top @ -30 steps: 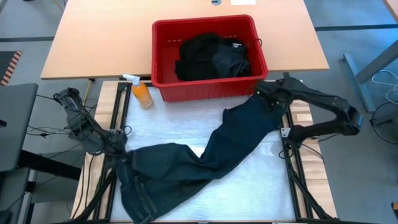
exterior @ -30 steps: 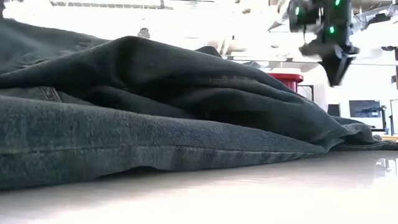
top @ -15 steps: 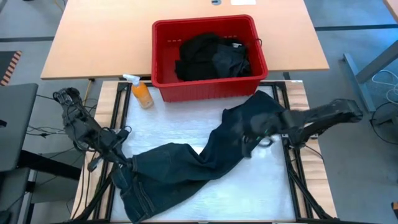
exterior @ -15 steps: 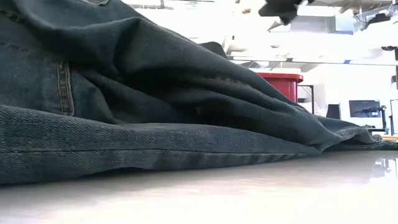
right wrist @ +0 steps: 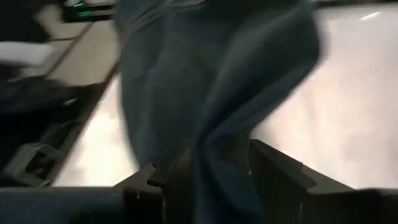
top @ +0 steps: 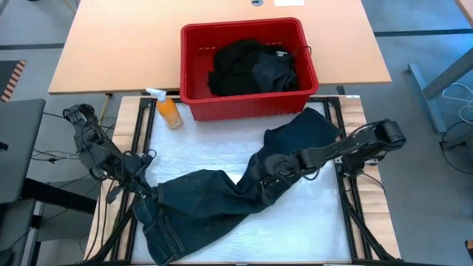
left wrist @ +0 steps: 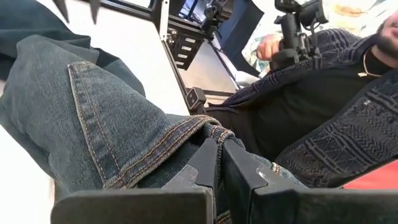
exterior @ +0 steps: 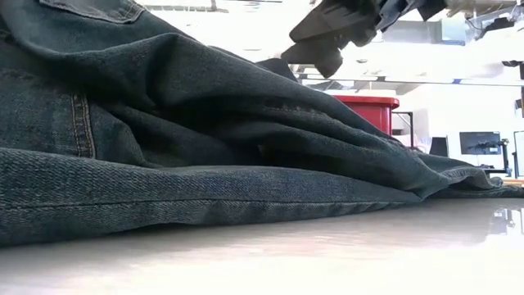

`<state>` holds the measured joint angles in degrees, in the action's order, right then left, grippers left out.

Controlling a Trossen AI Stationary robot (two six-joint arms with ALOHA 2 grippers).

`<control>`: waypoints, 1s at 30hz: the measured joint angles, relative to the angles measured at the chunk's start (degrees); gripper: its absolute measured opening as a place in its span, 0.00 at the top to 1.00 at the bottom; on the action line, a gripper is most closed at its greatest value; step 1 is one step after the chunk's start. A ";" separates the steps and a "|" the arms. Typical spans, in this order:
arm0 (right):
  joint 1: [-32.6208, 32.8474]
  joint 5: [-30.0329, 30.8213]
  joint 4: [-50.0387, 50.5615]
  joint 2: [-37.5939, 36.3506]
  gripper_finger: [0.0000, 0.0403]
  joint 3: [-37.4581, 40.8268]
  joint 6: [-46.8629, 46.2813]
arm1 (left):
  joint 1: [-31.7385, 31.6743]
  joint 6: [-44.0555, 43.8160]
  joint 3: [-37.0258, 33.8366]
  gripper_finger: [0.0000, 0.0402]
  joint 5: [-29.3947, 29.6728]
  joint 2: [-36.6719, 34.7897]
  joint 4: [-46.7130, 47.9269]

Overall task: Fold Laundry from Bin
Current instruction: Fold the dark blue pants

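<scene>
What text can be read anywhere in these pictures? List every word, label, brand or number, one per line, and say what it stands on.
None can be read.
Orange spray bottle: any label is too small to make out.
Jeans: stitching only, no tag or brand showing.
Red bin: no lettering visible.
Screen in the room behind: too small and blurred to read.

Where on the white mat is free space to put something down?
Free: the near right corner of the mat, beside the jeans, and a strip before the spray bottle. Crowded: the middle, where the jeans lie diagonally and the right tool reaches in.
</scene>
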<state>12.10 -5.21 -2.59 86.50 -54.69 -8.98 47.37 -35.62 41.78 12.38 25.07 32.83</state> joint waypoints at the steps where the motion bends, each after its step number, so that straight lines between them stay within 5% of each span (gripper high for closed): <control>1: -0.24 -1.12 -0.04 0.19 0.51 -0.10 -0.02 | 0.01 0.11 0.00 1.00 -0.01 0.05 0.14; 12: -0.72 -0.72 -1.94 5.45 0.52 -0.16 1.84 | 0.01 1.49 0.00 1.00 -0.02 0.34 0.50; 18: -2.37 0.05 -4.59 9.00 0.69 -0.16 6.23 | 0.00 1.37 0.00 1.00 0.00 0.42 0.46; 22: -5.52 1.85 -2.29 5.58 0.94 -0.16 15.64 | 0.02 0.83 0.00 1.00 -0.02 0.42 0.34; 30: -14.53 22.02 -5.79 -3.54 0.94 -0.16 46.67 | 0.00 2.43 0.00 1.00 2.69 0.45 0.21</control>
<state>-2.43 16.81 -8.38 82.97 -54.85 37.69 47.37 -33.19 41.78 15.07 25.52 33.04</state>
